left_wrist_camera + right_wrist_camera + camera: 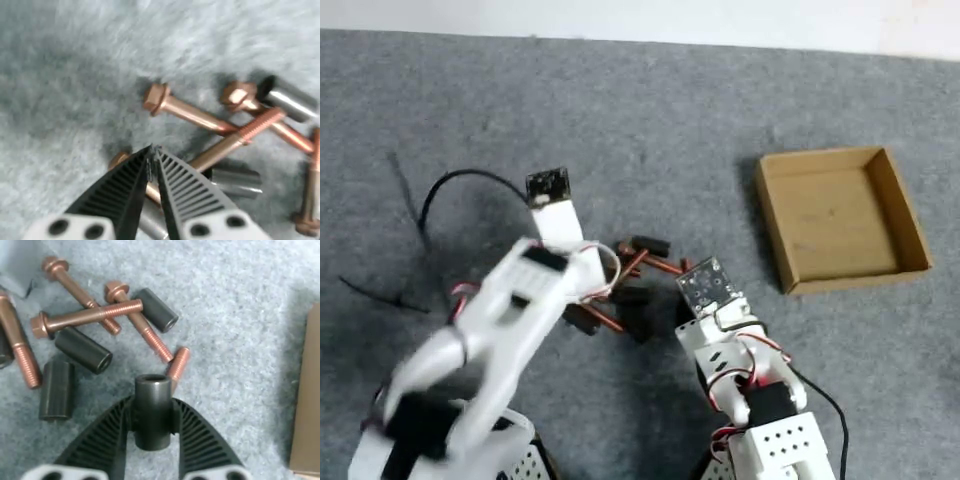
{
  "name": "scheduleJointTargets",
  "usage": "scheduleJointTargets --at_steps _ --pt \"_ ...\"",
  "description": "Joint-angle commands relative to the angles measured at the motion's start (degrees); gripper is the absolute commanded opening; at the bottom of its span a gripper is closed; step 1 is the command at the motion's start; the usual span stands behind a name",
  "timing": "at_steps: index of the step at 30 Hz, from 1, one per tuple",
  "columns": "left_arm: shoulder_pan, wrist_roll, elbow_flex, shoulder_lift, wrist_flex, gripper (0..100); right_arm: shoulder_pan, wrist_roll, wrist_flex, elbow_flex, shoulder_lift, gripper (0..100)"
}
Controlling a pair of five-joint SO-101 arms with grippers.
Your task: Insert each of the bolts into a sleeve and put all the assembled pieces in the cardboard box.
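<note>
Right gripper point(152, 406) is clamped on a dark sleeve point(152, 390), just short of the loose bolts point(85, 316) and other sleeves point(82, 350) lying on the worktop point(240, 300). Left gripper point(152, 152) is pinched closed, tips together, hanging right over that same pile. Box point(840, 215) sits well apart, off on the right arm's side.

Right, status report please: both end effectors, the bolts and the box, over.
Left end effector shut, empty, over loose bolts. Right end effector shut on a sleeve. Cardboard box holds no pieces; path to it open.
</note>
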Motion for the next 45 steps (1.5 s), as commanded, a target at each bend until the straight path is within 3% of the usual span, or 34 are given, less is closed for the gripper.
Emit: scheduleJointTargets --at_steps 1,8,10,13,19,26,30,35,40,45 --pt "-2.5 -1.6 11.7 -13.2 -15.6 0 0.6 -0.1 -0.7 0.0 -0.9 0.5" --pt "-5.0 -1.5 34.4 -29.3 -47.2 0 0.6 -0.1 -0.8 0.0 -0.9 0.5" --pt "-5.0 -1.5 38.0 -31.9 -53.1 0 0.6 -0.1 -0.9 0.0 -0.9 0.5" --pt "-5.0 -1.3 39.9 -33.5 -55.6 0 0.6 -0.1 -1.0 0.0 -0.9 0.5" --pt "-4.5 -1.4 38.3 -33.5 -52.2 1 0.6 -0.1 -1.0 0.1 -1.0 0.5" --pt "-5.0 -1.4 23.3 -30.5 -22.1 1 0.6 -0.1 -1.0 0.6 -1.0 0.5" --pt "-4.6 -1.3 17.7 -16.9 -22.9 3 0.6 -0.1 -1.0 1.1 -1.1 0.5" --pt "-2.5 1.6 6.4 1.5 -18.8 20 0.6 -0.1 -1.0 1.2 -1.1 0.5" --pt "-2.8 6.4 -0.5 3.7 -9.1 27 0.6 0.0 -1.0 1.2 -1.1 0.5" --pt "-2.8 7.4 -1.2 5.1 -10.2 27 0.6 0.0 -1.0 1.2 -1.1 0.5"
